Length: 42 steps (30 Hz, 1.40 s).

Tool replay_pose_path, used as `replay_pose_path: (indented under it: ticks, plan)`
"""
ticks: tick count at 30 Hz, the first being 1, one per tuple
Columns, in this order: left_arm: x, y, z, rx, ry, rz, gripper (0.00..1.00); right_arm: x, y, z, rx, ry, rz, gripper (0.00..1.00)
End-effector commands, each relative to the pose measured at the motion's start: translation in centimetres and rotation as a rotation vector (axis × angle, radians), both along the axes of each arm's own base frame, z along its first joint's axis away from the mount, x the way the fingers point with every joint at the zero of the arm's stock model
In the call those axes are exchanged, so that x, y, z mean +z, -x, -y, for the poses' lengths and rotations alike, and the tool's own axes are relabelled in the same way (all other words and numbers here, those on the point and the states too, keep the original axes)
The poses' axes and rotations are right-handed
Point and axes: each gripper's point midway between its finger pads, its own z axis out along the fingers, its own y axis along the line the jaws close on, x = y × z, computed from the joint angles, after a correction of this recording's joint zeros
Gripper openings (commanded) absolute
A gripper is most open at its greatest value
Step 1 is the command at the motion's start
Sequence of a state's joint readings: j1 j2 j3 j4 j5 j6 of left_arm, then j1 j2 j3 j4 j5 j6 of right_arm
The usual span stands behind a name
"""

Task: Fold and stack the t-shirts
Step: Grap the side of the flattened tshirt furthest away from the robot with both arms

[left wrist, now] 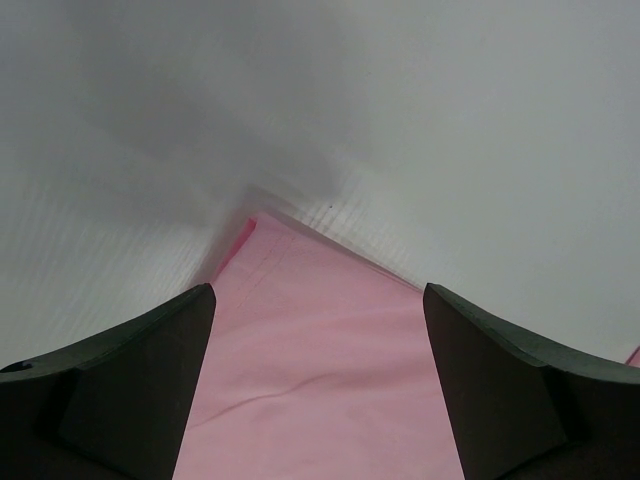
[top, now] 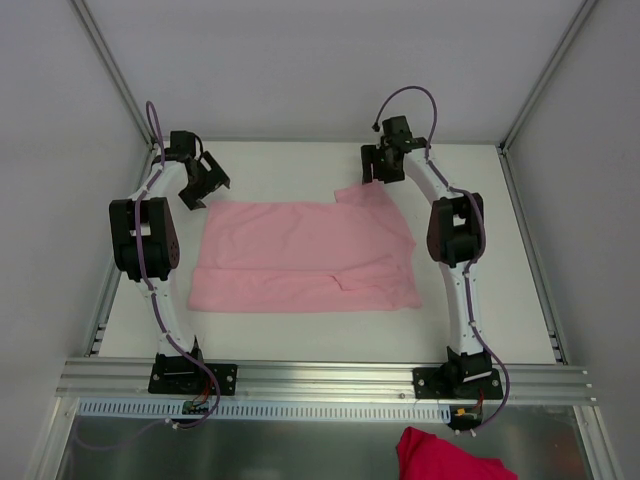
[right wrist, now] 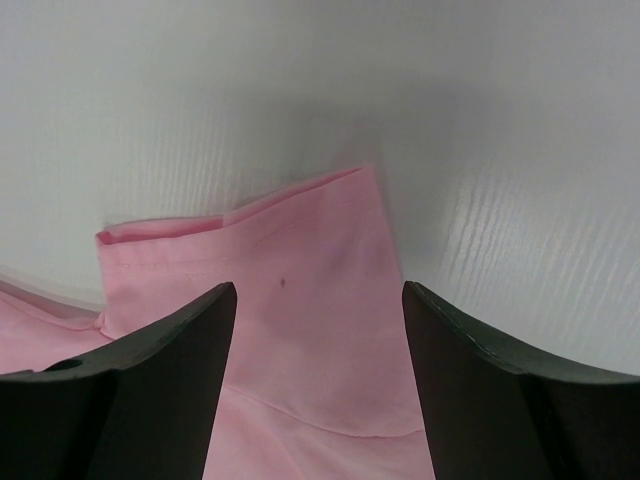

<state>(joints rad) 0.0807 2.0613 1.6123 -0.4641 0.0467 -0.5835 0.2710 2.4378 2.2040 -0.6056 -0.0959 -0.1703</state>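
Spread flat across the middle of the matte white worktop (top: 300,170): a pale-pink t-shirt (top: 300,260) of thin, soft fabric, roughly rectangular, with the near strip doubled over along a long, straight crease and the right side running off on a slant. Jutting from the far right corner, a short sleeve with a stitched hem and one small dark speck. Poised just above that sleeve, the right end effector (top: 378,165), dark wedge-shaped fingers (right wrist: 130,390) partly spread and holding nothing. Hovering near the shirt's far left corner, the left end effector (top: 207,182), gaping and likewise gripping nothing, with the hemmed corner framed between its matte black fingers (left wrist: 110,390). Faintly ribbed sheen on the worktop in both wrist views. Along the near edge, a ridged aluminium rail (top: 320,375) carrying both arm bases; nearer than it, at lower right, a crumpled magenta-red cloth (top: 445,458).
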Motion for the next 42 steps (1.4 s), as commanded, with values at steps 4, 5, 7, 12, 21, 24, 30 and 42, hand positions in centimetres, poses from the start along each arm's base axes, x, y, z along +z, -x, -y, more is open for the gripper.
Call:
replay_pose_path:
  ticks: [4,5,7,12,21,24,30,42]
  plan:
    - [-0.9,0.6,-1.2,0.017,-0.031,-0.025,0.87,-0.9,-0.3,-0.3,-0.006,0.012,-0.008,0.71]
    - [-0.9,0.6,-1.2,0.016,-0.032,-0.027,0.86,-1.3,-0.1,-0.2,-0.012,0.018,-0.025,0.71]
    - [-1.1,0.7,-1.3,0.016,-0.038,-0.030,0.86,-2.0,0.1,-0.1,-0.022,0.034,-0.044,0.70]
    - [-1.2,0.7,-1.3,0.014,-0.038,-0.027,0.84,-1.9,0.1,0.0,-0.036,0.057,-0.042,0.70]
    - [-2.0,0.6,-1.2,0.013,-0.029,-0.040,0.70,-2.6,1.2,-0.1,-0.041,0.059,-0.081,0.68]
    - [-2.2,0.6,-1.1,0.017,-0.024,-0.046,0.51,-2.5,1.2,0.0,-0.045,0.057,-0.080,0.61]
    - [-2.9,0.7,-1.2,0.020,-0.027,-0.068,0.50,-2.8,1.4,0.3,-0.046,0.070,-0.088,0.56]
    - [-3.7,1.0,-1.3,0.029,-0.030,-0.096,0.38,-2.8,1.5,0.2,-0.041,0.070,-0.092,0.50]
